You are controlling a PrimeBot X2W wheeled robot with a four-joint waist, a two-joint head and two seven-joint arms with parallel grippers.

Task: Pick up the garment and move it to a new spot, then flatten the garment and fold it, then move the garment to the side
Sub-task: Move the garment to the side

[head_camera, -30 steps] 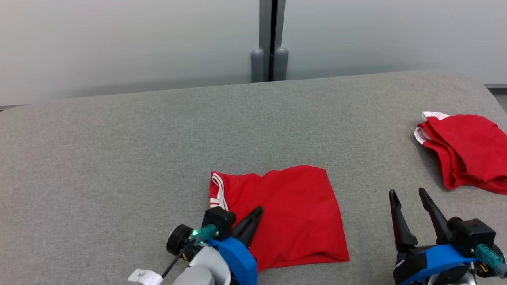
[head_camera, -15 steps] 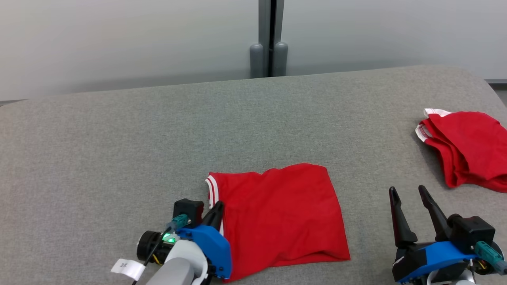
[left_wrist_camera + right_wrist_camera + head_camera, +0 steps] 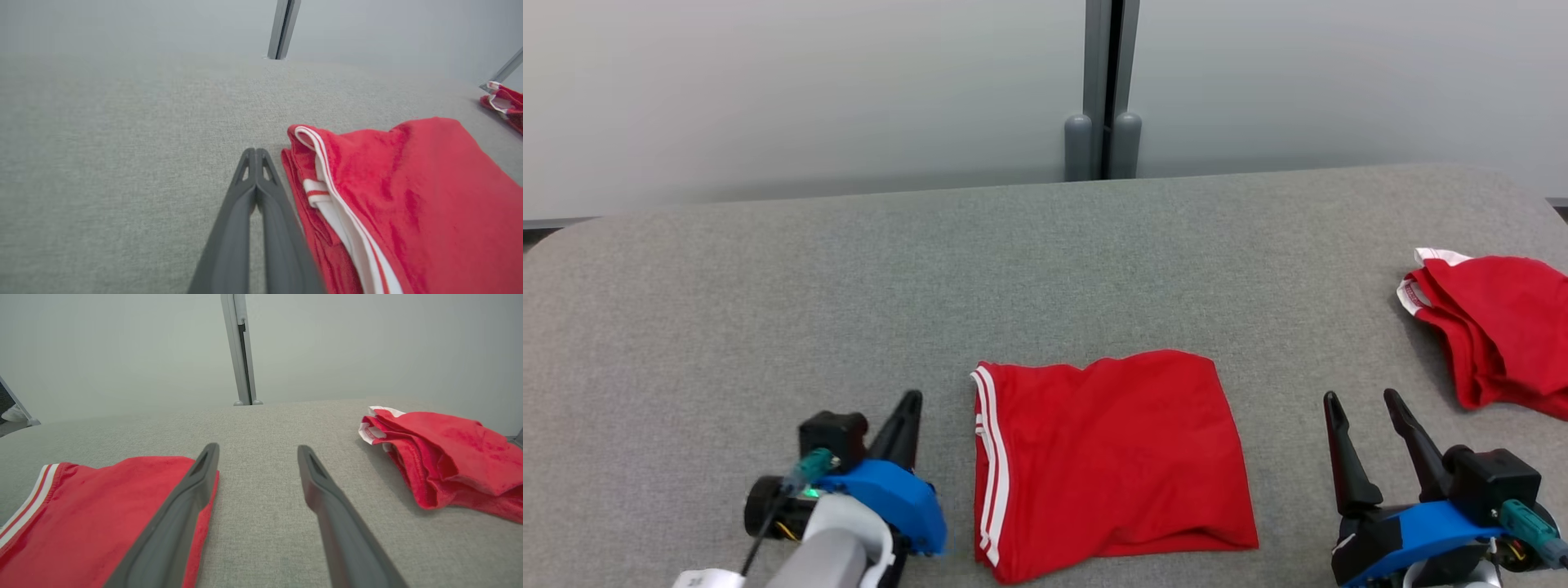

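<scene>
Grey fabric surface point(image 3: 1045, 269); pale frosted wall panels point(image 3: 768, 90); grey post point(image 3: 1104, 82) between.

Grey fabric worktop point(image 3: 768, 286): folded red garment point(image 3: 1111, 457) flat at 6 o'clock, crumpled red pile point(image 3: 1494, 327) at 3 o'clock edge.

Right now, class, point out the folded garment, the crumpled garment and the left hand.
folded garment point(image 3: 1111, 457), head view, middle of top layer.
crumpled garment point(image 3: 1503, 318), head view, upper red fold.
left hand point(image 3: 255, 152), left wrist view, shut fingertips.

Head overhead; wrists low, forward; garment point(image 3: 1107, 465) shared.
</scene>
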